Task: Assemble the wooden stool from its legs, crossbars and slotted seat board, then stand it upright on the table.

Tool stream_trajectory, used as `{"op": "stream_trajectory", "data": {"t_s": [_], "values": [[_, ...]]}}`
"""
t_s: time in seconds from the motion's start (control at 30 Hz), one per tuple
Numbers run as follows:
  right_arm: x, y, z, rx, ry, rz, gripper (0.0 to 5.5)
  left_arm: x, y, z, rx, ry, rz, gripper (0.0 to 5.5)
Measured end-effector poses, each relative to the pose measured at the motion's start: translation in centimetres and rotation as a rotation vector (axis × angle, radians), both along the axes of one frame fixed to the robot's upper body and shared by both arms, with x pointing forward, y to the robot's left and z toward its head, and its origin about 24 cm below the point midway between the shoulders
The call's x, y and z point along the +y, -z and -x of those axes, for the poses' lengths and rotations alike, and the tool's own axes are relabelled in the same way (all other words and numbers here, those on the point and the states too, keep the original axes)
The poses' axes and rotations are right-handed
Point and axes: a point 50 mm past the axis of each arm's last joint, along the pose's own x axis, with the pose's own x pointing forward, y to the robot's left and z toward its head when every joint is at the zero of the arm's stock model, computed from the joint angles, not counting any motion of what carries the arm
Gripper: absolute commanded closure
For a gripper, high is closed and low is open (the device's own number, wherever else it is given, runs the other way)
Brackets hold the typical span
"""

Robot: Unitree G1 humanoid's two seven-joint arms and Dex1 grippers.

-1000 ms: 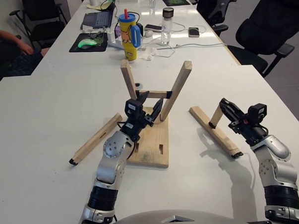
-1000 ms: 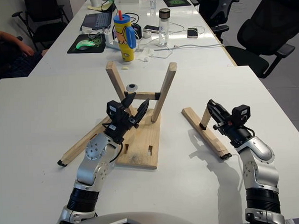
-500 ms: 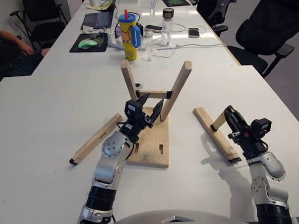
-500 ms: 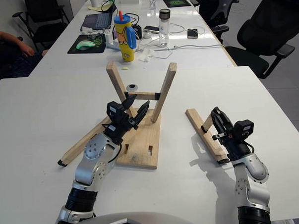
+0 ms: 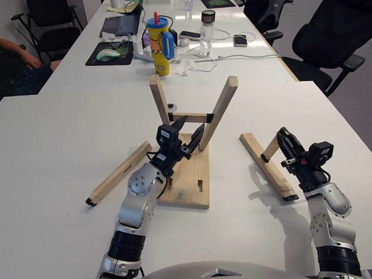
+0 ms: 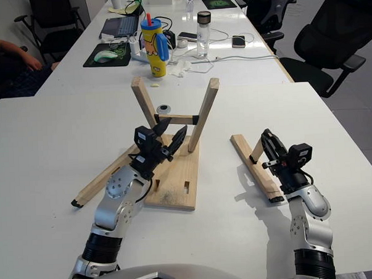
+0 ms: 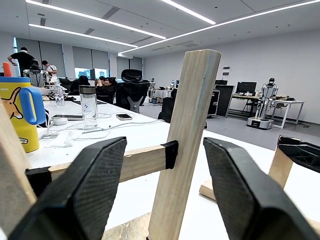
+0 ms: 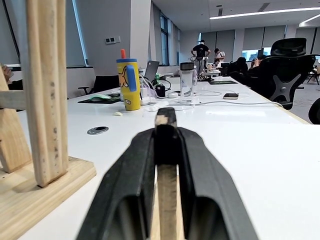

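The slotted seat board [image 5: 191,176] lies flat on the white table. On its far end two legs [image 5: 225,110] stand tilted apart, joined by a crossbar [image 5: 191,117]. My left gripper [image 5: 187,130] is open just in front of that crossbar, its fingers [image 7: 75,200] short of the right-hand leg [image 7: 187,125]. A loose leg [image 5: 119,173] lies to the left of the board. To the right lies another leg [image 5: 266,165] with a short crossbar [image 5: 271,149] sticking up from it. My right gripper [image 5: 283,141] is shut on that short crossbar [image 8: 167,200].
Beyond the stool parts stand a yellow cup [image 5: 159,45], a bottle [image 5: 207,30], a laptop [image 5: 120,24] and a mouse on a pad [image 5: 108,54]. A round cable port [image 6: 165,108] sits behind the legs. Office chairs [image 5: 330,40] stand off the table's right edge.
My right arm has drawn in toward me and back out a little, still holding the short crossbar; the leg under it has shifted slightly right. The left arm has stayed put.
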Motion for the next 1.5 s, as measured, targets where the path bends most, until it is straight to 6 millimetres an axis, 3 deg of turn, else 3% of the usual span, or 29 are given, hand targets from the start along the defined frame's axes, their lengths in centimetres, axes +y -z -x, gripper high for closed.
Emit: {"op": "stream_trajectory", "data": {"t_s": [0.1,0.2,0.43,0.6,0.7,0.93,1.0,1.1,1.13,1.17,1.5], "values": [[0.3,0.7,0.2,0.08,-0.013,-0.014,4.15,0.0,-0.1,0.0,-0.003,-0.006,0.005,2.65],[0.8,-0.6,-0.5,0.066,-0.026,-0.02,3.95,0.1,-0.1,-0.1,-0.006,-0.02,0.011,2.65],[1.1,-7.2,-4.2,-0.063,-0.09,0.051,3.95,-0.1,-0.3,0.0,-0.022,-0.093,0.048,2.65],[2.1,-13.6,-6.6,-0.213,-0.117,0.02,3.95,-0.1,-0.3,-0.1,-0.03,-0.128,0.054,2.65],[2.7,-14.9,-6.8,-0.228,-0.129,-0.002,3.95,0.0,-0.1,-0.1,-0.03,-0.135,0.055,2.65],[3.2,-15.4,-6.2,-0.232,-0.102,0.019,3.95,0.1,-0.1,-0.2,-0.028,-0.139,0.055,2.65],[3.2,-14.8,-5.8,-0.205,-0.091,0.025,3.95,0.1,-0.1,-0.2,-0.027,-0.14,0.055,2.65],[2.7,-9.9,-6.0,0.032,-0.006,0.047,3.95,0.1,-0.1,-0.2,-0.027,-0.139,0.055,2.65],[2.0,-6.5,-5.7,0.173,0.048,0.056,3.95,0.0,-0.1,-0.2,-0.028,-0.133,0.054,2.65],[1.6,-6.1,-5.5,0.185,0.077,0.077,3.95,0.0,0.0,-0.2,-0.024,-0.128,0.051,2.65],[1.0,-6.5,-5.8,0.147,0.117,0.15,3.95,0.0,-0.1,-0.5,-0.031,-0.11,0.044,2.65]]}}
